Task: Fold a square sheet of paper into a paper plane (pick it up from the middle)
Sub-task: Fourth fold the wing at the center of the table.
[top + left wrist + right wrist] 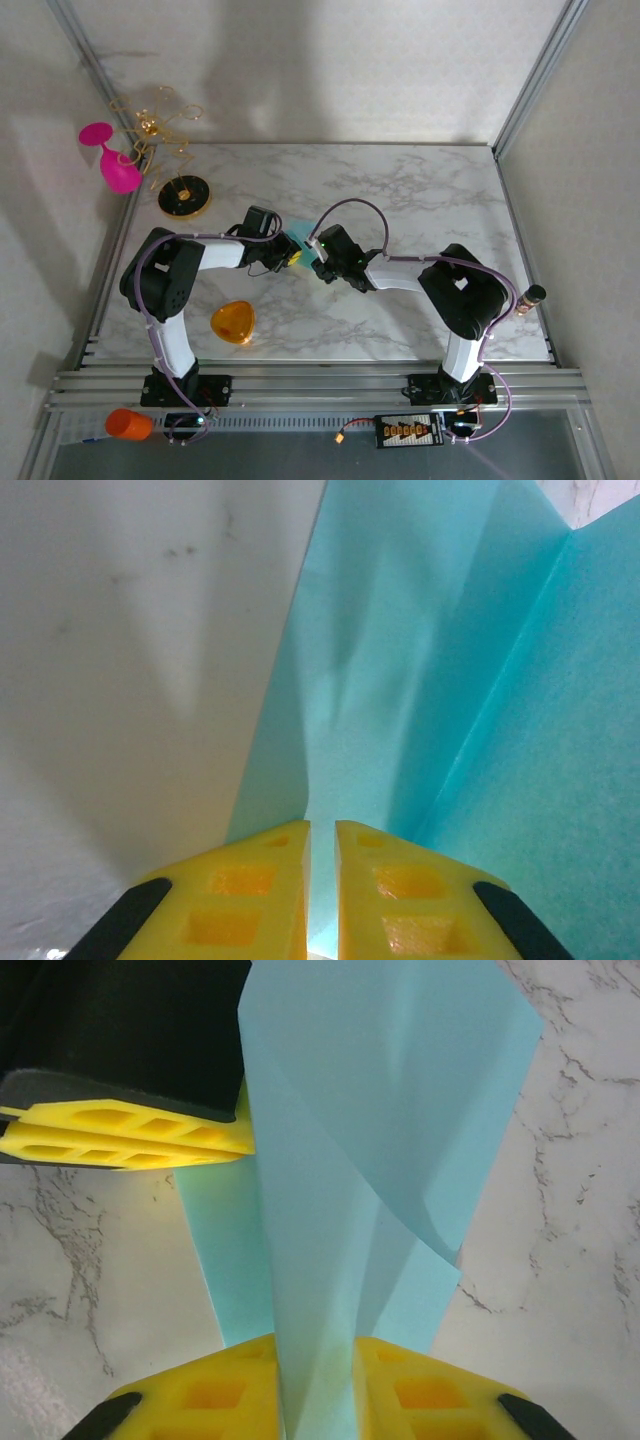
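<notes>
Surface: a white marble table (420, 200) is lying inside pale walls (350, 60), with a metal rail (320, 380) running along its near edge.
Sheet: the teal sheet (300, 238) is standing up near the middle of the table, caught between the two grippers. It is partly folded, with a crease running up it and one flap curling over.
Left gripper: the left gripper (322, 880) is pinching the sheet's lower edge. Its yellow fingers (250, 890) are sitting almost together, with only a thin slit between them.
Right gripper: the right gripper (315, 1390) is facing the left one from the other side of the sheet. Its fingers (420, 1390) are standing a little apart, and the folded paper is filling the gap and touching both. I cannot tell whether they are pressing it.
Meeting point: in the right wrist view the left fingers are lying at the upper left, touching the sheet's left side.
Orange piece: the orange piece (233, 322) is lying flat at the front left, beside the left arm (165, 285) and well apart from the sheet.
Far left corner: a pink glass (112, 160) is leaning beside a gold wire tangle (160, 125) and a black disc (183, 196).
Below the rail: an orange cup (128, 424) is sitting beside the left arm's base.
</notes>
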Robot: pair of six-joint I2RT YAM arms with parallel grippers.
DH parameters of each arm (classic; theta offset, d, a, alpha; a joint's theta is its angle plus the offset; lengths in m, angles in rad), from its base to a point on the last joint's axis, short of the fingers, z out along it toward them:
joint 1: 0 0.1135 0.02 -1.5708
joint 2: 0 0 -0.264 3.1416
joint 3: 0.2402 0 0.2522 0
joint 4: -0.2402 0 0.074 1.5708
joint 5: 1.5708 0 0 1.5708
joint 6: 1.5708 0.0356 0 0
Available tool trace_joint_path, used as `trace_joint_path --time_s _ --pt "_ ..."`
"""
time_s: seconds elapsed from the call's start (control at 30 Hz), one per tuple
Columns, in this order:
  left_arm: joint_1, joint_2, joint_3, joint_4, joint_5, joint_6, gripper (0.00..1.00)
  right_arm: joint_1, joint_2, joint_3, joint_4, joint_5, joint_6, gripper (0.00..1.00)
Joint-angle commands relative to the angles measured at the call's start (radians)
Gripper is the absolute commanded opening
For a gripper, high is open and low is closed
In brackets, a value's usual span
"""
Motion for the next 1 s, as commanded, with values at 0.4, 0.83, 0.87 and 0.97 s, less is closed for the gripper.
trace_joint_path --time_s 0.4,0.83,0.87,0.97 --pt "-0.005 0.031 0.015 -0.026 -0.019 0.019 0.15 -0.006 0.007 -0.024 -0.015 -0.005 0.003 0.16" --pt "-0.005 0.02 0.02 -0.038 -0.016 0.029 0.15 -0.028 0.017 -0.016 -0.009 -0.107 0.009 0.1" --pt "-0.005 0.019 0.021 -0.041 -0.015 0.03 0.15 -0.033 0.019 -0.017 -0.007 -0.118 0.013 0.09" --pt "-0.005 0.01 0.021 -0.049 -0.018 0.035 0.16 -0.048 0.021 -0.021 0.0 -0.15 0.025 0.08"
